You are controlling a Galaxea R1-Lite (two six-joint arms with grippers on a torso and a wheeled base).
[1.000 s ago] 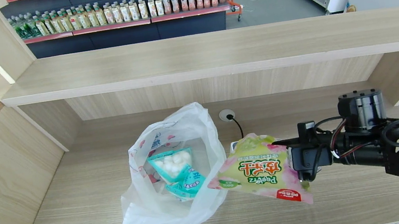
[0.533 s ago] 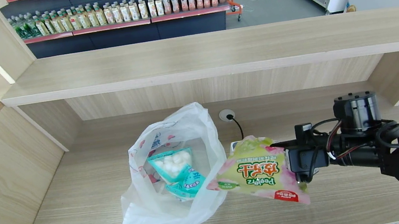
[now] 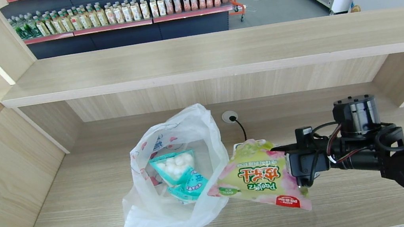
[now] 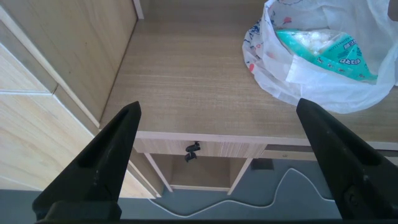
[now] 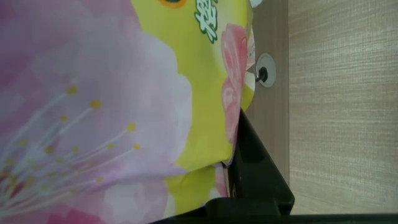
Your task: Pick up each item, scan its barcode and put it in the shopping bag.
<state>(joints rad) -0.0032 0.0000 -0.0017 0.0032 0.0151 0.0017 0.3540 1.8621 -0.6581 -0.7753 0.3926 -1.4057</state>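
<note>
Green-and-pink pouch (image 3: 255, 175), clamped in your right jaws, could snag the shopping bag (image 3: 141, 218) rim and drag it; left jaws stand open.

The right gripper (image 3: 286, 161) has eased the snack pouch (image 3: 257, 176) lower, closer to the shopping bag (image 3: 147, 205)

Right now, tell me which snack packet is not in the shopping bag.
The green and pink packet, held by the right gripper just beside the bag; the teal packets lie inside it.
</note>
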